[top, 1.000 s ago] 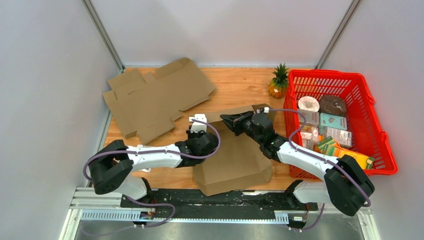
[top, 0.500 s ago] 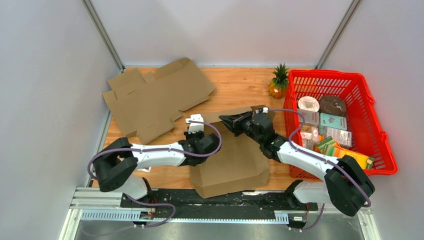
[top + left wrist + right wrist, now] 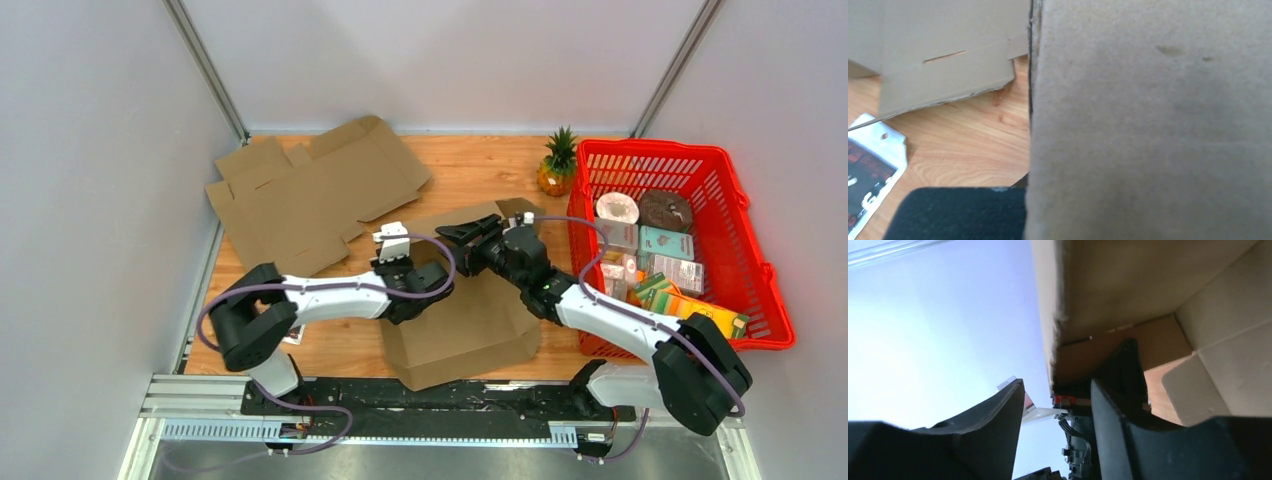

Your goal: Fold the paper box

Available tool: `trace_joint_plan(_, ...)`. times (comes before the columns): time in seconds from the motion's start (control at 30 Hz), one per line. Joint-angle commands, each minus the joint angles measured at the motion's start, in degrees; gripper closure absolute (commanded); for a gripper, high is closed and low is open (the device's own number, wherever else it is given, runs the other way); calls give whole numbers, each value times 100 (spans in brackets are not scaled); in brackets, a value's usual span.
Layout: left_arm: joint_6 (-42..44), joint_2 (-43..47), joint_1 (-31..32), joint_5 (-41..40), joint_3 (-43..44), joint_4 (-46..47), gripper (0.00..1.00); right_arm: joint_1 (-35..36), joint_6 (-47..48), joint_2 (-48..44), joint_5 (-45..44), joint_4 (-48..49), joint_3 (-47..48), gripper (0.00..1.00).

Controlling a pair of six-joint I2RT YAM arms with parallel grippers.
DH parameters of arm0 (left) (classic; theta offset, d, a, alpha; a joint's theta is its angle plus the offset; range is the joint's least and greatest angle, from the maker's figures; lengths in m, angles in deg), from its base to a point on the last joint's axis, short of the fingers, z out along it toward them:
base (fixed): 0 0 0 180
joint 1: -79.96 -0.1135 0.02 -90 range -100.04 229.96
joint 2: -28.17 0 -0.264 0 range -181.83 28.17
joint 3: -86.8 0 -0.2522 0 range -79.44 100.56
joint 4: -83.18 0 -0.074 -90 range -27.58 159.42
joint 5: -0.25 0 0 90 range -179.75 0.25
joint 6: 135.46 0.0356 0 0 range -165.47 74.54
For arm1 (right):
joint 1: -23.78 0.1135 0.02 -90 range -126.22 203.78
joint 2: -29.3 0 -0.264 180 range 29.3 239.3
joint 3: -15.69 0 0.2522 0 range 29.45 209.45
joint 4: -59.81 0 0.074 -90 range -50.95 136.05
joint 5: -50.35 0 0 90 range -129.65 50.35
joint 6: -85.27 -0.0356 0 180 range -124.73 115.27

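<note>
While the paper box (image 3: 470, 320) sits half-formed at the middle of the table (image 3: 480, 170), between the two arms, the overhead view shows the left gripper (image 3: 420, 288) clenched at its left wall and the right gripper (image 3: 458, 236) parted at the rear flap. From the left wrist, cardboard fills the frame just beside one dark finger (image 3: 958, 215), so I take that pinch to be firm; it should hold the wall upright, not tug it. From the right wrist, the flap's edge stands between the spread fingers (image 3: 998, 425), touching neither as far as I can see. I'd say the right should seat deeper over that edge before closing, then fold inward along the crease while the left steadies.
</note>
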Motion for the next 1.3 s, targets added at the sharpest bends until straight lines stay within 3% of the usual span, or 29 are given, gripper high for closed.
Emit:
trace_joint_plan(0.0, 2433, 968, -142, 1054, -1282, 2603, 100, -162, 1871, -483, -56, -292, 130, 35)
trace_joint_plan(0.03, 2697, 1204, -204, 1242, -1441, 3086, 100, -171, 2336, -624, -118, -486, 210, 20)
trace_joint_plan(0.07, 2751, 1303, -230, 1383, -1625, 3187, 100, -162, 2793, -860, -171, -1010, 332, 14)
trace_joint_plan(0.1, 2804, 1373, -248, 1593, -1679, 3257, 100, -145, 3859, -984, -136, -1345, 638, 9)
trace_joint_plan(0.2, 2989, 1654, -292, 1779, -1688, 3188, 100, -83, 5803, -1309, 136, -2752, 1062, 3)
trace_joint_plan(0.3, 3181, 1944, -354, 1762, -1513, 2688, 100, -74, 7081, -1442, -56, -4325, 1694, 2)
trace_joint_plan(0.43, 3682, 2514, -424, 1753, -1679, 2729, 100, -92, 7736, -1154, -705, -5995, 2660, 5)
trace_joint_plan(0.57, 3719, 2762, -565, 2149, -2127, 3143, 100, -92, 7651, -942, -1320, -7216, 3767, 9)
trace_joint_plan(0.67, 3640, 2797, -565, 2140, -2355, 3459, 100, -231, 7169, -1002, -1437, -7360, 3937, 9)
trace_joint_plan(0.97, 3350, 2754, -565, 1850, -2558, 3759, 100, -812, 6200, -661, -655, -6913, 3823, 34)
trace_joint_plan(1.27, 3323, 2718, -565, 1920, -2576, 3794, 100, -821, 5189, -502, 145, -5930, 3121, 38)
